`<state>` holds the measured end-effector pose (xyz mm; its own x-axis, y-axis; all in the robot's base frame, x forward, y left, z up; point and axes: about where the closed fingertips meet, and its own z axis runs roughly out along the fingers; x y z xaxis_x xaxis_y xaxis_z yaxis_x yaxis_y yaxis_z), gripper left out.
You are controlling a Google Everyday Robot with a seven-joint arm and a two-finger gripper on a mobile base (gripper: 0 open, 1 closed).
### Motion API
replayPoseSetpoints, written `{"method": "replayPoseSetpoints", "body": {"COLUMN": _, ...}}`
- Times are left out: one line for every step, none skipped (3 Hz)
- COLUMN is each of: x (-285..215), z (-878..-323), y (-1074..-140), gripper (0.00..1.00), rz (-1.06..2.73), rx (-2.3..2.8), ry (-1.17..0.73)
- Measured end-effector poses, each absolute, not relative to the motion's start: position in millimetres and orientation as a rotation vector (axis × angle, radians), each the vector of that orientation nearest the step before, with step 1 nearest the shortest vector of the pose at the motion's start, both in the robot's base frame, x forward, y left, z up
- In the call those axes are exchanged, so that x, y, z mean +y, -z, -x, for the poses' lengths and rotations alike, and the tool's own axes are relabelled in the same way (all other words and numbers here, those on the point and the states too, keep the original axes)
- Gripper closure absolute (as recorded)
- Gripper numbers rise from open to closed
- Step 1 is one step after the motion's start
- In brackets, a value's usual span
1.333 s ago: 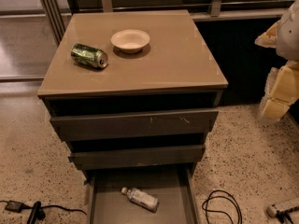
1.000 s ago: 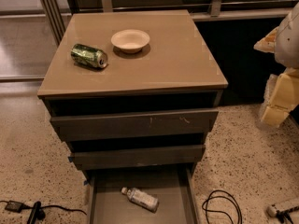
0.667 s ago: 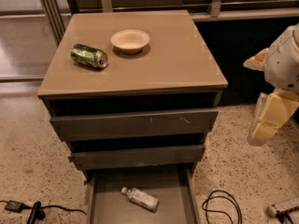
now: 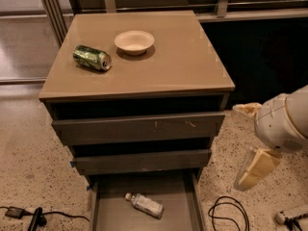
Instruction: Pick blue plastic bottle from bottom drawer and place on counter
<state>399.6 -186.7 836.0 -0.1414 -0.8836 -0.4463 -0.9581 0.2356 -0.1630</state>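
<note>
The blue plastic bottle (image 4: 145,204), clear with a white cap, lies on its side on the floor of the open bottom drawer (image 4: 108,211). The counter (image 4: 178,61) is the tan top slab of the cabinet. My gripper (image 4: 240,147) hangs to the right of the cabinet at about the height of the middle drawer, well above and to the right of the bottle. Its two yellowish fingers (image 4: 254,169) stand apart with nothing between them.
A green can (image 4: 92,57) lies on its side at the counter's left, and a white bowl (image 4: 134,41) stands behind it. Two upper drawer fronts (image 4: 139,128) are shut. Black cables (image 4: 227,214) lie on the speckled floor right of the drawer, more at the left (image 4: 29,215).
My gripper has moved down and to the left, from the right edge near counter height toward the cabinet's lower right side. The bottle, can and bowl have not moved.
</note>
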Motion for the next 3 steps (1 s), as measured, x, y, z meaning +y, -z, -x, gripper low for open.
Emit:
{"method": "replayPoseSetpoints", "body": {"x": -177.4, "z": -387.4, "y": -784.0, "gripper": 0.0, "rz": 1.671, "rx": 2.065, "ry": -0.262}}
{"method": "replayPoseSetpoints", "body": {"x": -158.3, "z": -381.9, "y": -716.2, "gripper": 0.0, "rz": 1.725, "rx": 2.114, "ry": -0.284}}
{"method": "replayPoseSetpoints", "body": {"x": -155.3, "z": -380.9, "y": -714.5, "gripper": 0.0, "rz": 1.732, "rx": 2.107, "ry": -0.292}}
